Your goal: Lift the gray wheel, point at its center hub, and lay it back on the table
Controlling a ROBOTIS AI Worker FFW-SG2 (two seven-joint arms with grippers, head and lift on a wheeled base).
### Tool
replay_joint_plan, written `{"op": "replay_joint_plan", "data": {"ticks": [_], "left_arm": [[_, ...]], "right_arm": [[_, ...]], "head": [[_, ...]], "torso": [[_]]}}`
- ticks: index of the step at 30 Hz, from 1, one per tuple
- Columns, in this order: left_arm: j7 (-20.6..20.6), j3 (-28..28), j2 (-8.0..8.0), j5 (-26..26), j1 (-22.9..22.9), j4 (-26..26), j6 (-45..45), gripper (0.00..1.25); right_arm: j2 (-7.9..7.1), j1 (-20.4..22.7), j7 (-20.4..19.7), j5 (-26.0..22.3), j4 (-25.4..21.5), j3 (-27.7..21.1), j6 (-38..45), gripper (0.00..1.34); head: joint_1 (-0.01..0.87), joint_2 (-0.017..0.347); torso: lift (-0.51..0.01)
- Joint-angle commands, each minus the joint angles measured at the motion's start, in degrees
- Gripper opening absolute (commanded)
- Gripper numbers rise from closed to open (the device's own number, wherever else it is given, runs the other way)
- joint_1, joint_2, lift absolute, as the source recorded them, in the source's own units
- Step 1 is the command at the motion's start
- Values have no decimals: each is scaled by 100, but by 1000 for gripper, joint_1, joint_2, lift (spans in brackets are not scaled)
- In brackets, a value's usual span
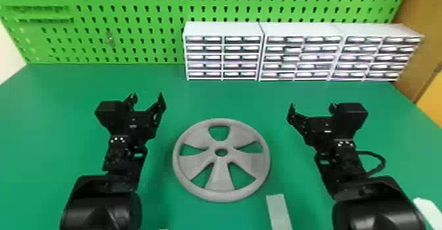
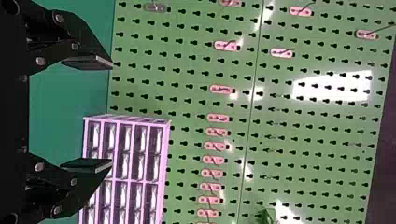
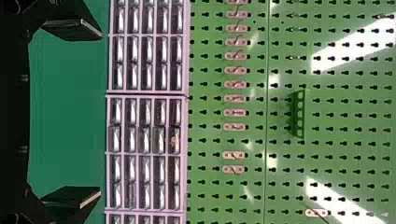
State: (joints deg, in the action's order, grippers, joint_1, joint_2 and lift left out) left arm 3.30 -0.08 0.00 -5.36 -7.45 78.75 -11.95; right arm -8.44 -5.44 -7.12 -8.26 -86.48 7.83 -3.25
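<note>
Gray wheel (image 1: 222, 176): we see it lying flat on the green table (image 1: 227, 98).
Left gripper (image 1: 146, 97): fingers spread, near the wheel.
Right gripper (image 1: 312, 106): likewise spread, opposite.
Drawer units (image 1: 223, 29): behind, we find them beside the pegboard (image 1: 144, 24).

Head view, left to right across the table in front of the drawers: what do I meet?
Open left pincer, gray wheel, pale block lower down, open right pincer, white object at the right edge.
</note>
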Motion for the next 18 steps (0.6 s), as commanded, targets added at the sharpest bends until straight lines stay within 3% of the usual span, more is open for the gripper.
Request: {"op": "replay_joint_plan", "data": {"ticks": [1,18], "left_arm": [[4,0,-15,0,16,0,0,742],[-5,0,-15,-26,42,0,0,742]], "right_arm": [[0,8,0,0,0,-10,0,1209],[-9,26,0,-9,0,-45,0,1209]], "head": [[692,48],[692,48]], "torso": [[-96],[-96]]}}
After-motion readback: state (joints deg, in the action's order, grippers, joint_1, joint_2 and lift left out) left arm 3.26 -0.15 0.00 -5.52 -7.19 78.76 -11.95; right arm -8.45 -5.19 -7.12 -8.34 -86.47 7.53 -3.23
